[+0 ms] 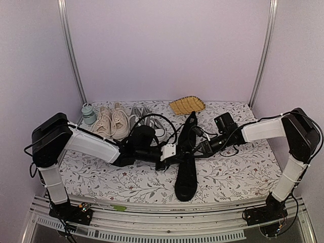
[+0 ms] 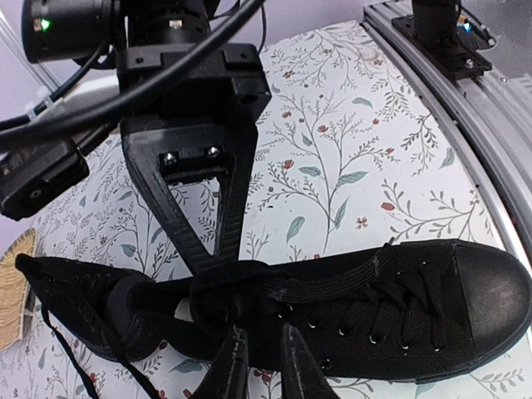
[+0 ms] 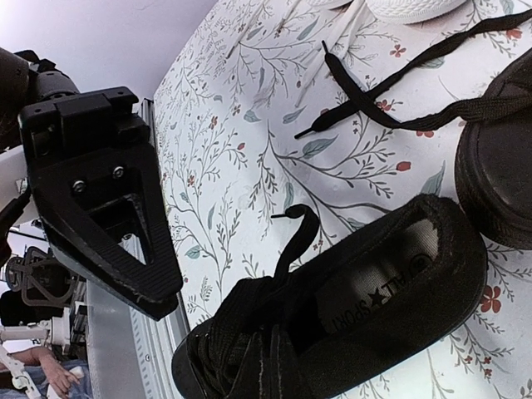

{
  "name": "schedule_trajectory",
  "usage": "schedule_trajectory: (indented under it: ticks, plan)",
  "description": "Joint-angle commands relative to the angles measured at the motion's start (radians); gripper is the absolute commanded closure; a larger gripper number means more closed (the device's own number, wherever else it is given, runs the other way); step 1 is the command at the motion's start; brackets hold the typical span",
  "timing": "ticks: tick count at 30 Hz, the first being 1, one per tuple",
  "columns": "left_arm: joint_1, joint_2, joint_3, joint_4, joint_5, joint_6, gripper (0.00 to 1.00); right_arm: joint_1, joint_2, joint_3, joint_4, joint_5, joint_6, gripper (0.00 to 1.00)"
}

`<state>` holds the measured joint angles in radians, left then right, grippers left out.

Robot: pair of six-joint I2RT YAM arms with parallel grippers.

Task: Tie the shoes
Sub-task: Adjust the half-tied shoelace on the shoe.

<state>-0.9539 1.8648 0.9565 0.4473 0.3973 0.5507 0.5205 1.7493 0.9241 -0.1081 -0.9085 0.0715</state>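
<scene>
Left wrist view: both sets of fingers meet at the laces of one black shoe.

The left fingers (image 2: 226, 367) stand slightly apart with nothing between them, just beside the black shoe (image 2: 391, 316) at its eyelets. Opposite, the right fingers (image 2: 206, 259) are closed, tips on the laces (image 2: 332, 287) by the tongue; whether they pinch one cannot be told. The shoe rests on the flowered tabletop (image 2: 349, 166), and the second black shoe (image 1: 189, 126) lies just past its heel.

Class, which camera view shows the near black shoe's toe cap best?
The left wrist view: the toe cap fills the right side, whole and sharp. The top view shows it small, from above. The right wrist view shows only that shoe's opening and laces; the toe is cut off.
</scene>
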Motion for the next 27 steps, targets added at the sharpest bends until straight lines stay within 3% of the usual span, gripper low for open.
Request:
schedule_trajectory:
  ticks: [1, 15, 27]
  plan:
    - [-0.002, 0.028, 0.038, -0.017, 0.045, 0.02, 0.85, -0.005, 0.025, 0.023, 0.006, -0.02, 0.005, 1.0]
    - [-0.012, 0.129, 0.129, 0.002, -0.119, 0.027, 0.84, -0.005, 0.04, 0.026, 0.018, -0.036, 0.008, 1.0]
    - [-0.013, 0.132, 0.136, -0.018, -0.108, 0.053, 0.86, -0.005, 0.037, 0.035, 0.009, -0.039, 0.002, 1.0]
